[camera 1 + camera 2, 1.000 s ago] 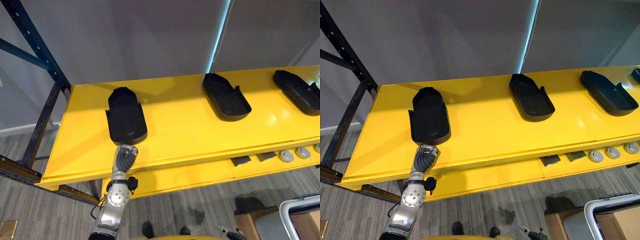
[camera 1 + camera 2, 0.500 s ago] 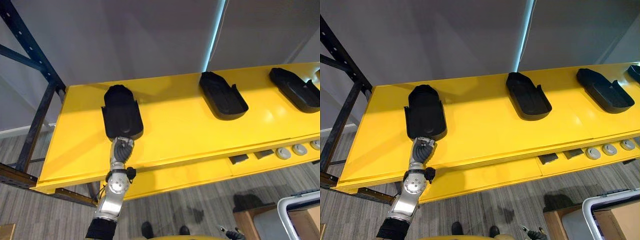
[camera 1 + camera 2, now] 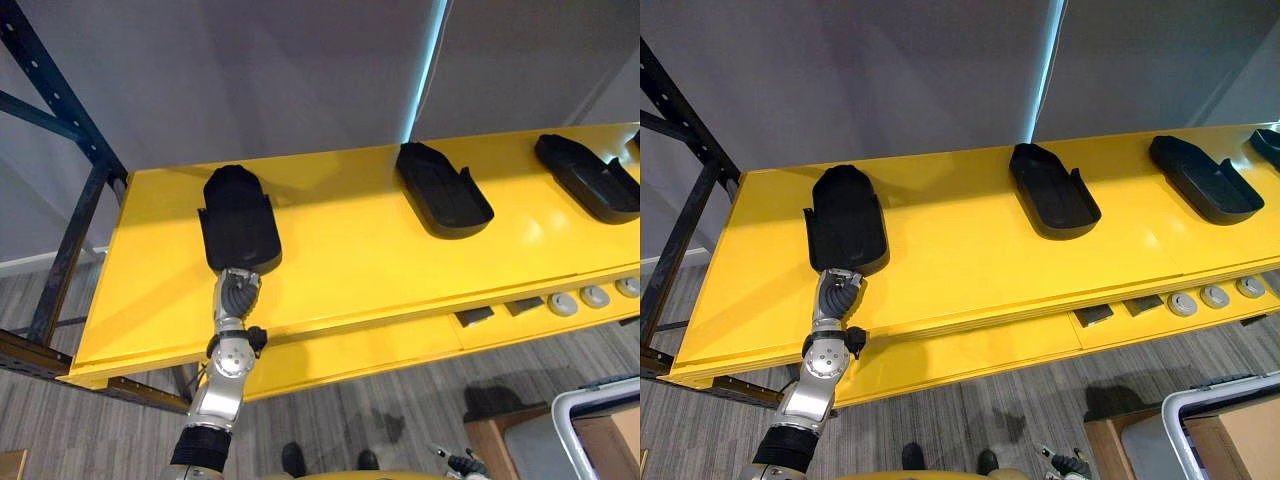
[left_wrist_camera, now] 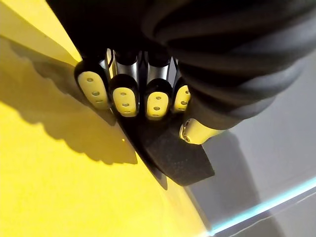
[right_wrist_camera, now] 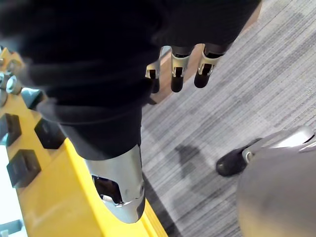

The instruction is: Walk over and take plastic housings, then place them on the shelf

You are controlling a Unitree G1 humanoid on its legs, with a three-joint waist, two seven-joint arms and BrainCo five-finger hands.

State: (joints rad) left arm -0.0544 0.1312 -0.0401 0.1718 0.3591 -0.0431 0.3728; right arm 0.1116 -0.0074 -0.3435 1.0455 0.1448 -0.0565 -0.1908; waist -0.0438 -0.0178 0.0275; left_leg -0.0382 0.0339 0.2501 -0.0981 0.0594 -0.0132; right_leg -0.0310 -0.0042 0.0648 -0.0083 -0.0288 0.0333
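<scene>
You're setting another housing (image 3: 238,215) on the shelf (image 3: 350,262), left of the placed housings (image 3: 444,190), left robot hand (image 3: 236,293) pinching its near end.

Rightmost housing (image 3: 1270,147) cut by edge, bin (image 3: 1180,420) cropped at corner

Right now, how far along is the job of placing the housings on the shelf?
Done: the middle black plastic housing and the right black plastic housing lie on the yellow shelf. In hand: the left hand seems to pinch the near end of the leftmost housing, already lying on the shelf. Left: letting go. The right hand hangs open.
</scene>
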